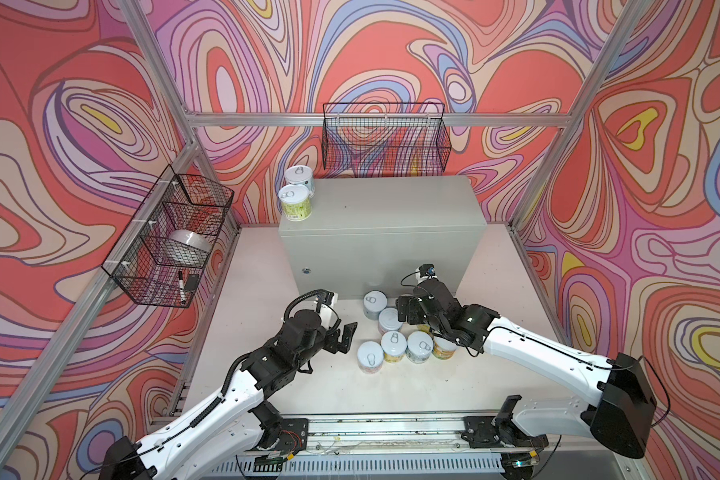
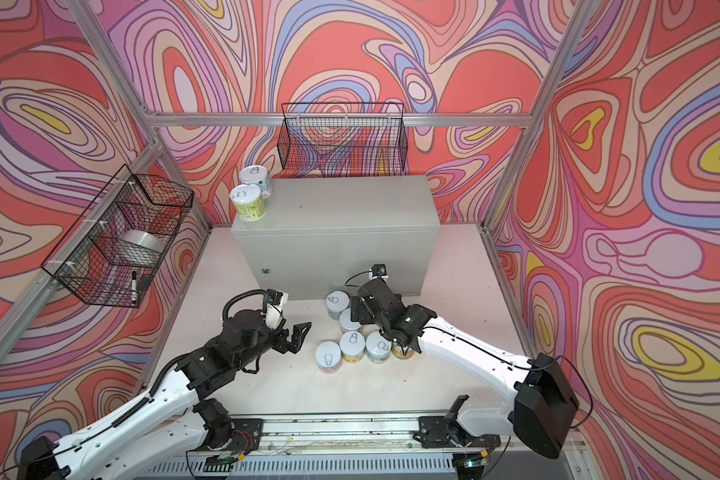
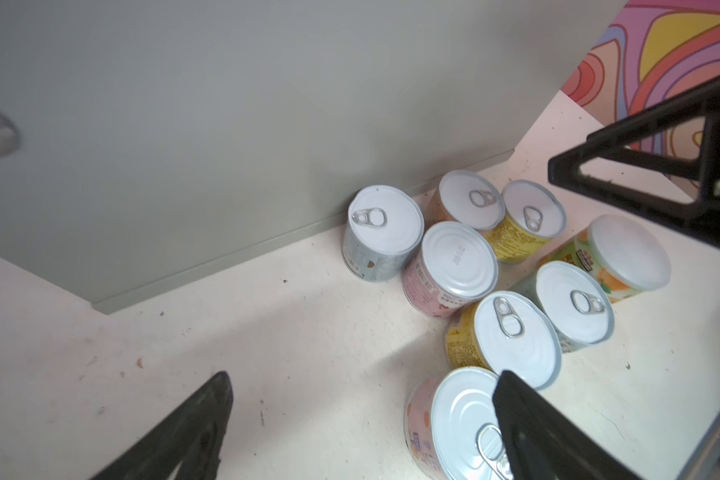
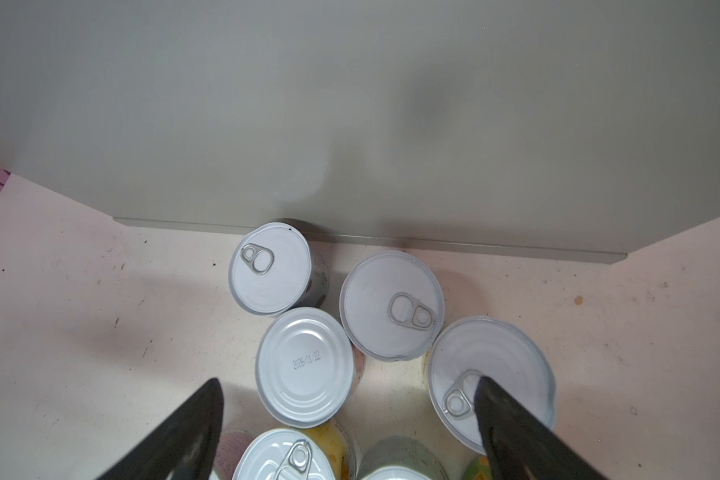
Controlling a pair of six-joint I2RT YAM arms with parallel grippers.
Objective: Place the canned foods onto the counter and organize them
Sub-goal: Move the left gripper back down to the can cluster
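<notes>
the left arm (image 1: 242, 395) and right arm (image 1: 537, 345) share one build: smooth white shell links between matte black joint housings. the left fingers (image 1: 348, 332) and right fingers (image 3: 641, 133) are black plastic tapering to a point; the right ones show as open triangular frames with two silver screws at the root. just behind the left fingers a ribbed black hose (image 1: 304, 294) forms a loop, and farther back a ribbed conduit (image 1: 226, 380) follows the white link. behind the right fingers sits a small camera (image 1: 427, 271) with a blue ring, and a thin black cable (image 1: 558, 351) leads back to a bulky black housing (image 1: 620, 403).
</notes>
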